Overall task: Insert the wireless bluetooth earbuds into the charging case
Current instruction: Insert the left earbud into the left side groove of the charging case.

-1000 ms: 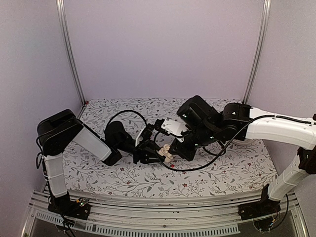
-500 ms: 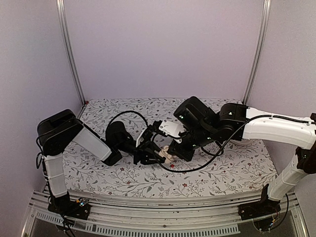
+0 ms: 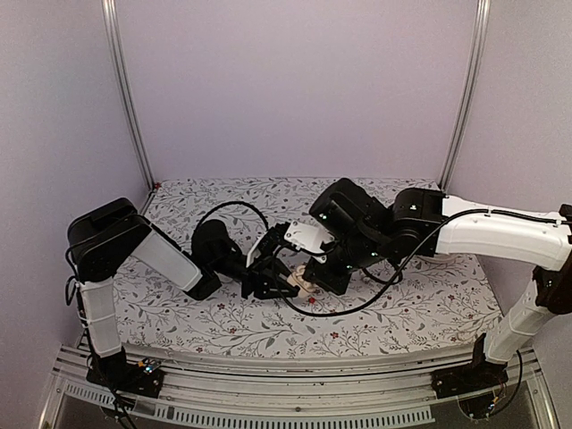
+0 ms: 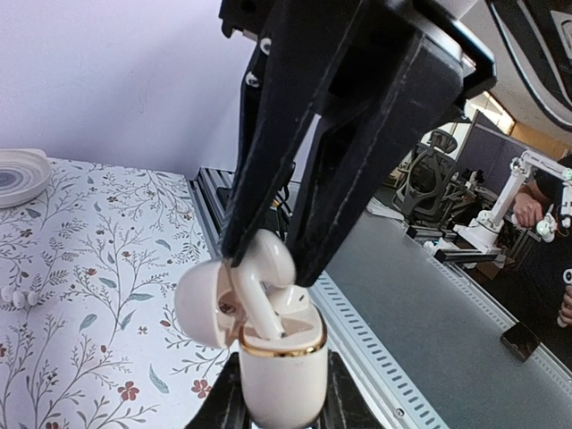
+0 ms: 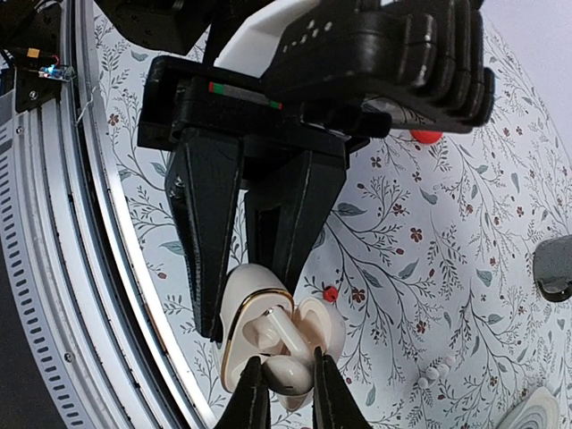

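My left gripper (image 4: 281, 399) is shut on the charging case (image 4: 279, 380), a cream-white case with a gold rim, upright with its lid (image 4: 201, 299) open. My right gripper (image 5: 288, 380) is shut on a white earbud (image 5: 293, 374) and holds it over the case (image 5: 234, 308). The earbud's stem tip (image 4: 268, 323) is in the case's mouth, and its head (image 4: 268, 259) stands above the rim. A second earbud (image 4: 301, 299) sits in the other hollow. In the top view both grippers meet at the case (image 3: 302, 280) above the table's front middle.
Small white ear tips (image 4: 18, 295) lie loose on the floral table. A white dish (image 4: 18, 174) stands farther off. A red disc (image 5: 426, 137) and a grey mug (image 5: 554, 268) show in the right wrist view. The metal front rail (image 3: 268, 393) is close below the grippers.
My right gripper has barely moved, keeping the earbud at the case's opening. The left gripper has held the case almost still.
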`<action>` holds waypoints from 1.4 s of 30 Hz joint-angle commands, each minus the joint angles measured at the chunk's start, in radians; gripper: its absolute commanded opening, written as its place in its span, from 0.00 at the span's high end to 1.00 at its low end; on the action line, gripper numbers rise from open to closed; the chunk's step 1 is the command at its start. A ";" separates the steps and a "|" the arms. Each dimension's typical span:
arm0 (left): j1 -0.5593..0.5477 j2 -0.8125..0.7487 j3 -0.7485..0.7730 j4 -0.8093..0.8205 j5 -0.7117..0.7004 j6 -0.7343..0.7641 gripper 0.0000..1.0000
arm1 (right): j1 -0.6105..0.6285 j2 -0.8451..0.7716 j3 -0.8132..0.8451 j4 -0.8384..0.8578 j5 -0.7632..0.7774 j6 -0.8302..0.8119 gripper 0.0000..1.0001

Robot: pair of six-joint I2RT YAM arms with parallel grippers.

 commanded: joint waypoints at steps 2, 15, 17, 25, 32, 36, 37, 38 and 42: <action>-0.030 -0.014 0.045 0.050 -0.002 0.012 1.00 | 0.026 0.052 0.031 0.011 -0.016 -0.018 0.91; -0.037 0.022 0.065 0.051 0.008 -0.010 1.00 | 0.058 0.075 0.036 0.025 0.021 -0.041 0.90; -0.036 0.024 0.066 0.051 0.009 -0.016 1.00 | 0.063 0.076 0.036 0.024 0.031 -0.045 0.89; -0.038 0.024 0.066 0.050 0.017 -0.025 1.00 | 0.081 0.077 0.026 0.027 0.065 -0.055 0.88; -0.040 0.022 0.066 0.040 0.020 -0.032 1.00 | 0.092 0.078 0.016 0.046 0.110 -0.063 0.88; -0.042 0.023 0.066 0.035 0.019 -0.030 1.00 | 0.099 0.088 0.017 0.053 0.132 -0.075 0.87; -0.044 0.023 0.066 0.033 0.019 -0.031 1.00 | 0.102 0.091 0.019 0.054 0.136 -0.077 0.86; -0.045 0.024 0.067 0.032 0.019 -0.031 1.00 | 0.106 0.093 0.019 0.056 0.143 -0.078 0.85; -0.051 0.034 0.078 0.030 0.019 -0.033 1.00 | 0.111 0.096 0.021 0.062 0.153 -0.082 0.84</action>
